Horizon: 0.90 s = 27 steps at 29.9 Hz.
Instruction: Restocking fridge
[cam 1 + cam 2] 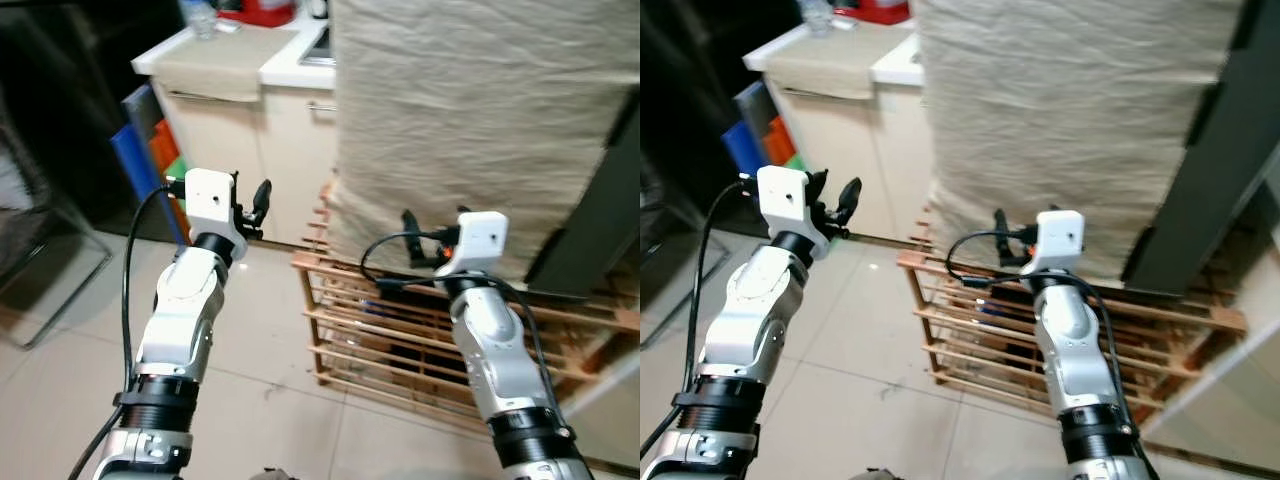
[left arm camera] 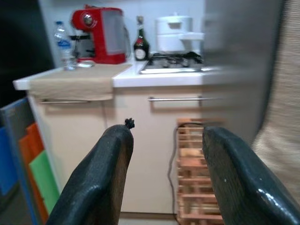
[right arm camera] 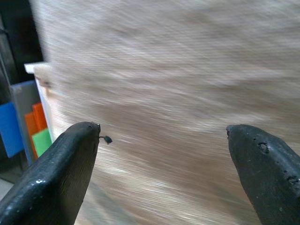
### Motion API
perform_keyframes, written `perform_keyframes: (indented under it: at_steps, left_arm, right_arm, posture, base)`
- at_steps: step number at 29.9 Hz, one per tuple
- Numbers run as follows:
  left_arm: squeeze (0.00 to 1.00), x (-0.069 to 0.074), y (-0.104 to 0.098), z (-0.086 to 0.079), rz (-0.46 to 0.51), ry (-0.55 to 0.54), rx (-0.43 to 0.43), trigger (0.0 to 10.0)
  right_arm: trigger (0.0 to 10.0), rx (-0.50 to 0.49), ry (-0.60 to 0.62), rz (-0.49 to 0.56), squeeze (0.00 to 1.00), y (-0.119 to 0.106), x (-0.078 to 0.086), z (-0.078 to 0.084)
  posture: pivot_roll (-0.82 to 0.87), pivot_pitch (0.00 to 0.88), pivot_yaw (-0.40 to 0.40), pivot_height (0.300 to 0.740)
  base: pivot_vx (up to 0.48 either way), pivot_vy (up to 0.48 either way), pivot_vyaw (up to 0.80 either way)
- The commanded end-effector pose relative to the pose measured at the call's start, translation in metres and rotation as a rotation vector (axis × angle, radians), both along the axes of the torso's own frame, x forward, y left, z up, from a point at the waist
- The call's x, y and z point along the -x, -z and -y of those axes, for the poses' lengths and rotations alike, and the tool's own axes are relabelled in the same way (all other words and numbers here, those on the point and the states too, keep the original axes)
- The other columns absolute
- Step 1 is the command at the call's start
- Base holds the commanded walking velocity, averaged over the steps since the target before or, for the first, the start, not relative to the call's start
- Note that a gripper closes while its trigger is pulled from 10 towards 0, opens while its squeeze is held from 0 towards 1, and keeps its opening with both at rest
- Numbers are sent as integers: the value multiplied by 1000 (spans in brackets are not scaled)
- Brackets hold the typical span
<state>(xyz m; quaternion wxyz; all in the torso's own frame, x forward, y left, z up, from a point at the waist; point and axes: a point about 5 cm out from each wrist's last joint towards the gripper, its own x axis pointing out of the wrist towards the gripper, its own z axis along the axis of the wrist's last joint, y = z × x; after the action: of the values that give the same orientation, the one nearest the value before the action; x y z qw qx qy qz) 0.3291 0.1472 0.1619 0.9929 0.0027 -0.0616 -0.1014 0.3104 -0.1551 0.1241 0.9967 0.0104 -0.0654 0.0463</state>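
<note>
Beige wrinkled cloth [image 1: 470, 120] hangs just beyond the right gripper [image 3: 164, 154], fingers spread wide, empty. Left gripper [image 2: 164, 168], also parted, faces the far white counter [image 2: 140, 79].

Home kitchen, red coffee machine [image 2: 98, 33], gas hob [image 2: 176, 61], white cabinets [image 2: 154, 154]

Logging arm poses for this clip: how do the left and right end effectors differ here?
The left end effector is raised over the pale tiled floor, facing the cream kitchen cabinet; the right end effector sits lower, above the wooden slatted rack, facing the beige draped cloth. Both are open and empty.
</note>
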Motion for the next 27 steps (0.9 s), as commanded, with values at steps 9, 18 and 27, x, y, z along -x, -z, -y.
perform_keyframes:
  at_steps: [9, 18, 27]
  left_arm:
    - [0, 1, 4, -9, -30, -31, 26, 10000]
    - [0, 1, 10, -6, -53, -14, 26, 10000]
    - [0, 6, 15, -2, -52, 4, 19, 10000]
  right_arm:
    - [10000, 5, -12, -10, 0, 0, 7, -3]
    - [10000, 5, 46, -25, 0, 3, 17, 16]
    - [10000, 4, 116, -16, 0, 3, 25, 28]
  posture:
    - [-96, 0, 88, 740]
    - [-107, 0, 89, 740]
    - [-113, 0, 92, 740]
  base:
    - [0, 480, 0]
    - [0, 480, -497]
    - [0, 480, -695]
